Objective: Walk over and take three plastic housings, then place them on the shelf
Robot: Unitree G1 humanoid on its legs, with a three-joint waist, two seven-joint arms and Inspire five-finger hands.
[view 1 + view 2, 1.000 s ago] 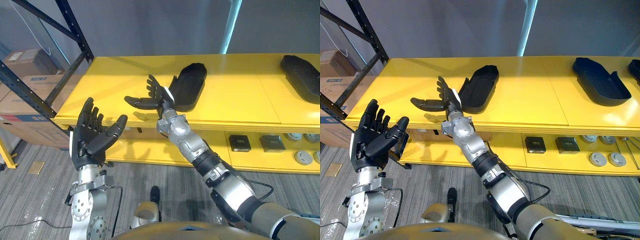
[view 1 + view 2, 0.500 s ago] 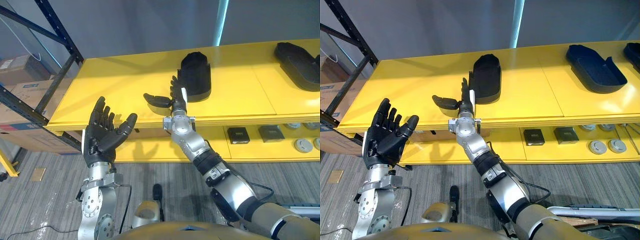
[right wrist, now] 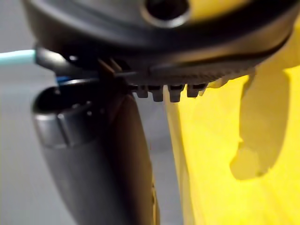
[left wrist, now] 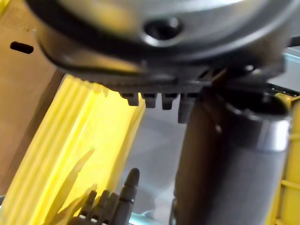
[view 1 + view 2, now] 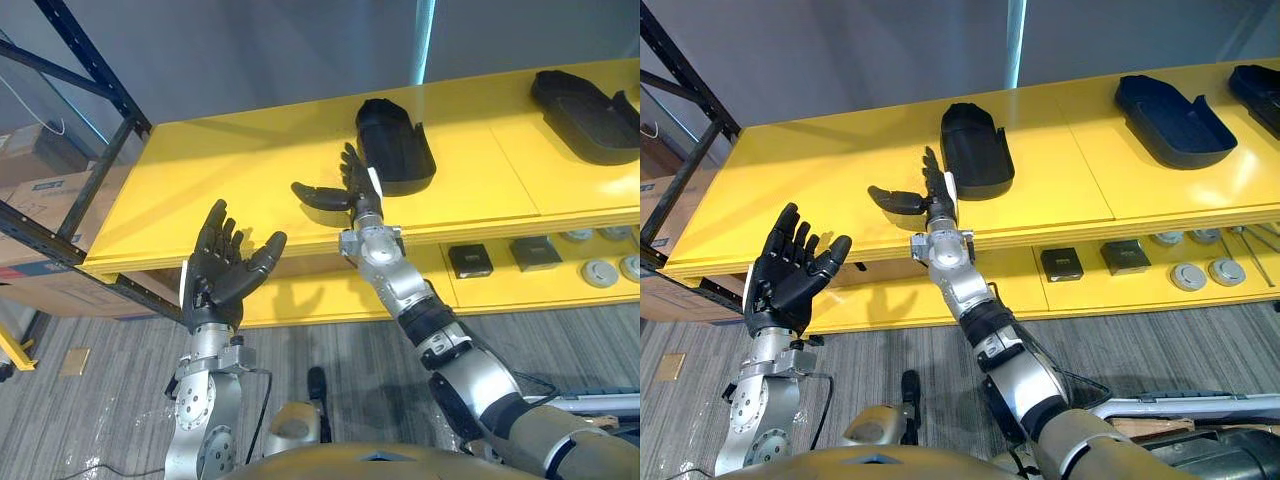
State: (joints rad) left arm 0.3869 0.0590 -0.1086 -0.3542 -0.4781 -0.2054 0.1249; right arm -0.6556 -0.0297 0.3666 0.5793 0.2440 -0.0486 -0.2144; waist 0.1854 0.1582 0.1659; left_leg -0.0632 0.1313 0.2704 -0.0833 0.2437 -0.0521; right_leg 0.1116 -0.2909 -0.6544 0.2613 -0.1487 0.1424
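The long black plastic housing (image 5: 393, 145) lies flat on the top of the yellow bench (image 5: 220, 180). It is a matte, hollow shell with a rounded far end, a raised rim and a small tab on its right edge, and its long axis now runs almost straight away from the robot. A second ago it sat slantwise across the view, but the whole picture has swung with it. I judge that the robot has turned and stepped to face it, not that the housing was moved. Through this the right hand (image 5: 356, 192) has kept its place by the housing's near left corner, with fingers straight and spread, thumb out to the side and nothing in it. Whether the fingertips touch the shell I cannot tell. The first pick-up looks lined up but not yet made. The left hand (image 5: 222, 275) hovers before the bench's front edge, palm facing inward, fingers relaxed and empty. Another black plastic housing (image 5: 585, 100) lies well apart to the right on the same top, and small black boxes (image 5: 468, 260) sit on the lower level beneath.
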